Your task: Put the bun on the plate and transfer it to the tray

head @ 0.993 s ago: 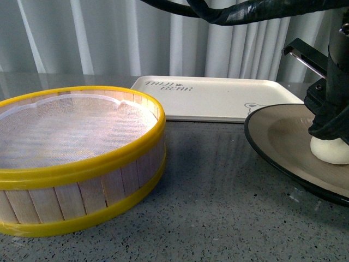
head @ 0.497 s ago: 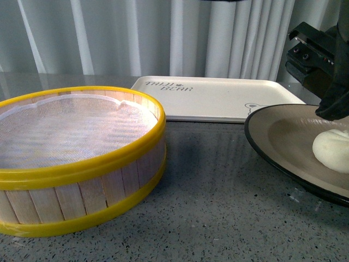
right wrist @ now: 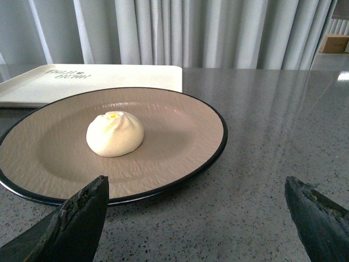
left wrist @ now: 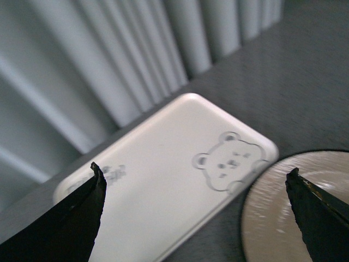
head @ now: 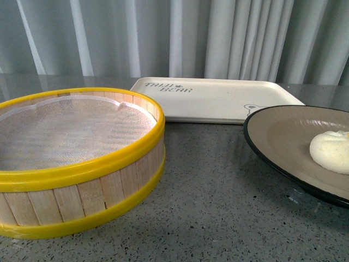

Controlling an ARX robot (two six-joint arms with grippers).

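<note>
- Nearest the front camera, at 9 o'clock, a yellow-rimmed steamer basket [head: 82, 164] sits on the speckled grey counter [head: 218, 213]. It holds only its mesh liner and stands well apart from the work.
- At 3 o'clock, the bun [head: 330, 152] lies loose on the brown plate [head: 278, 131], a little off centre. The first half of the job looks done; the transfer has not begun.
- The right tool [right wrist: 196, 180] faces the plate's near rim from low over the counter, its fingertips spread wide and gripping nothing.
- The likely hazard is the lift. The plate is shallow and its black rim glossy, so a one-sided pinch could slip or tip it. Nothing holds the bun, which would probably roll or slide towards the low edge.
- The left tool [left wrist: 193, 169], also spread and empty, hovers above the bear drawing. The plate's edge shows at one side of its view.
- Beyond the plate, between 12 and 1 o'clock, the cream tray [head: 218, 98] lies flat and bare. The plate's far rim sits close by the tray's bear corner; whether they touch cannot be told.
- A plate pushed rather than raised would likely catch the tray's raised rim, or shove the tray back towards the curtain [head: 163, 38].
</note>
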